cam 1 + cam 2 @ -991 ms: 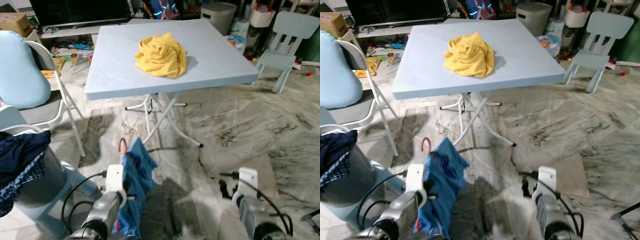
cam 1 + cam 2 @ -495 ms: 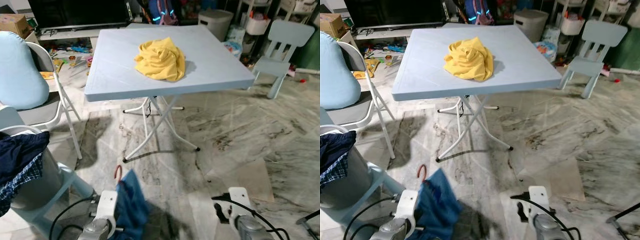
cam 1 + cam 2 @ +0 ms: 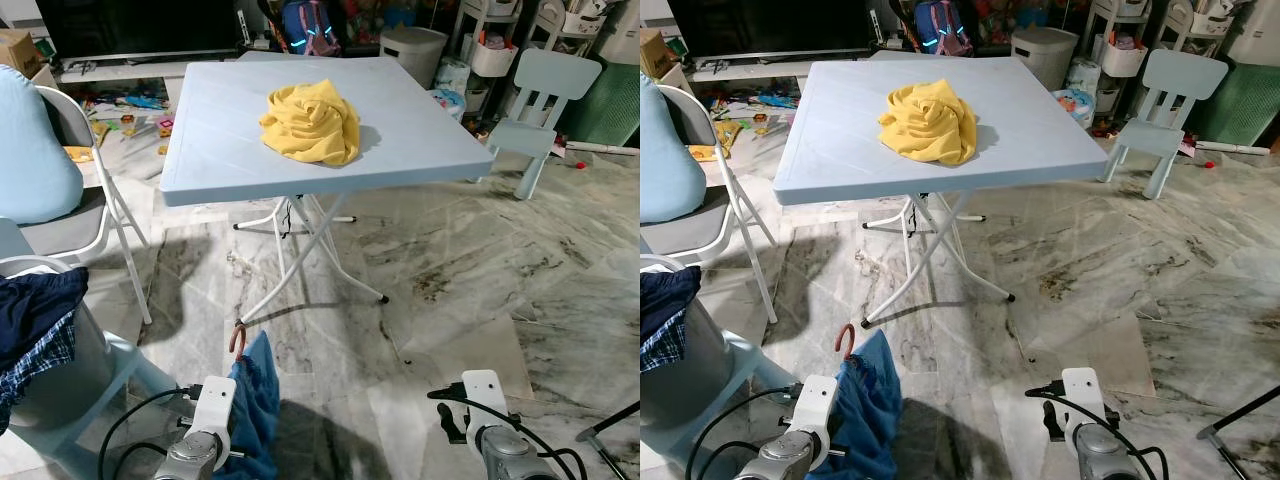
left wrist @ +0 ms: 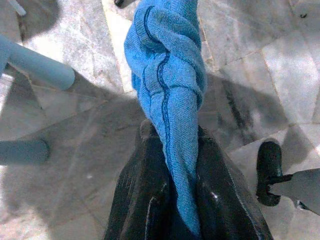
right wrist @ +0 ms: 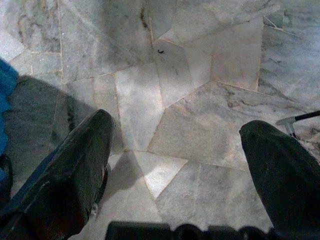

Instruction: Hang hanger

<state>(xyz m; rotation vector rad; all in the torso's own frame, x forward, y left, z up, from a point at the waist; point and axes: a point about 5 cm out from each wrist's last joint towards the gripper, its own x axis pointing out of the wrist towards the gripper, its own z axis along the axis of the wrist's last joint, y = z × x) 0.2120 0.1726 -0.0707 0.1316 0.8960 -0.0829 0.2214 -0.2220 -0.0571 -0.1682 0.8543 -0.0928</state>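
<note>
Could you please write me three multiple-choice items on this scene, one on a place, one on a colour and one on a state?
1. Where does the yellow cloth lie?
A. on the floor
B. on the table
C. on the small chair

2. What colour is the garment in the left gripper?
A. blue
B. red
C. white

3. How does the right gripper stand?
A. shut on a hanger
B. shut on the yellow cloth
C. open, holding nothing

Answers:
1 B: the yellow cloth sits bunched on the table, towards its near side.
2 A: the left gripper is shut on a blue garment, with a hanger hook beside the garment's top.
3 C: the right gripper has its fingers wide apart over bare floor.
</note>
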